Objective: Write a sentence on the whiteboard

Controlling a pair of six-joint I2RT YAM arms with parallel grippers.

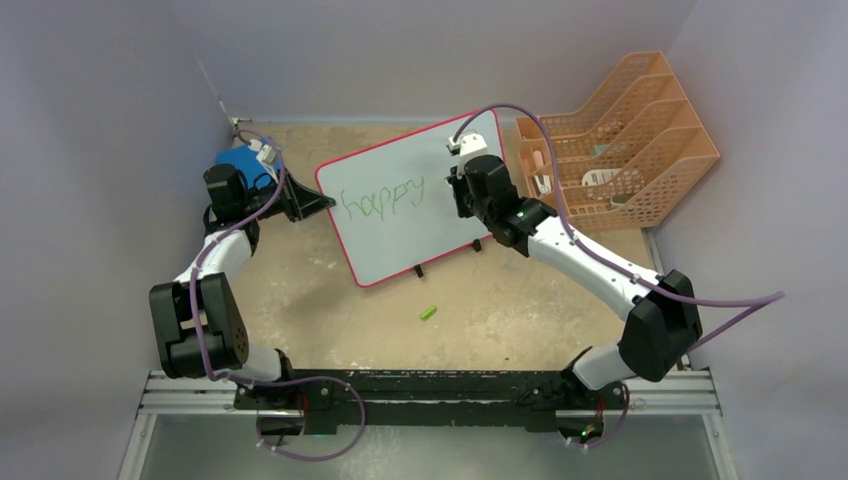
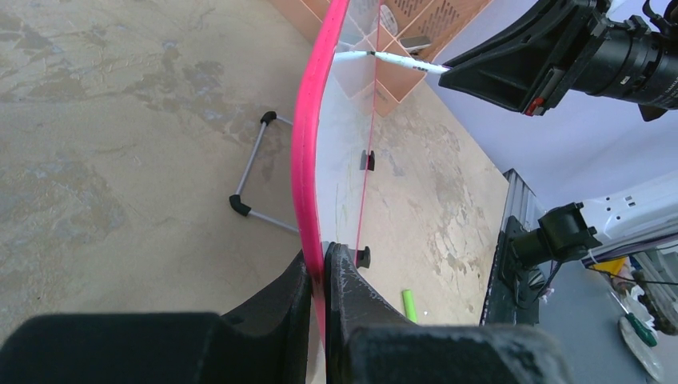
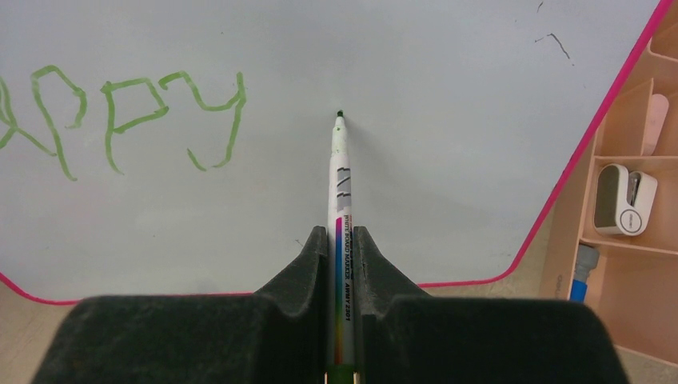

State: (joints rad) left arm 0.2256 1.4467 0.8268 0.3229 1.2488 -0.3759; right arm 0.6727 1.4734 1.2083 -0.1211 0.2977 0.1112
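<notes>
My left tool point(image 2: 321, 264) is clenched on the red rim of the whiteboard point(image 1: 400, 250), pinching its left edge between both fingers. The board stands tilted on the desk point(image 1: 330, 320) on a wire leg point(image 2: 256, 172) and small black feet. My right tool point(image 3: 341, 240) grasps a marker point(image 3: 340, 176) by the rear part of its barrel. The tip sits at the white surface just right of the last green letter; I cannot tell whether it actually touches. So far the sentence point(image 3: 128, 120) reads only "happy", slanting up across the left half, with bare board to its right for another word. I judge this panel light, thin and stiff, with a slick face. Pen pressure would likely push it back or skate it over the desk unless I brace it, and the rim is the sensible place to hold because it keeps my fingers off the writing area. The marker barrel looks smooth, so a firm pinch matters or it may twist mid-stroke. A green cap point(image 1: 428, 313) lies on the desk in front of the board, and an orange file rack point(image 1: 620, 140) stands beside its right edge.
</notes>
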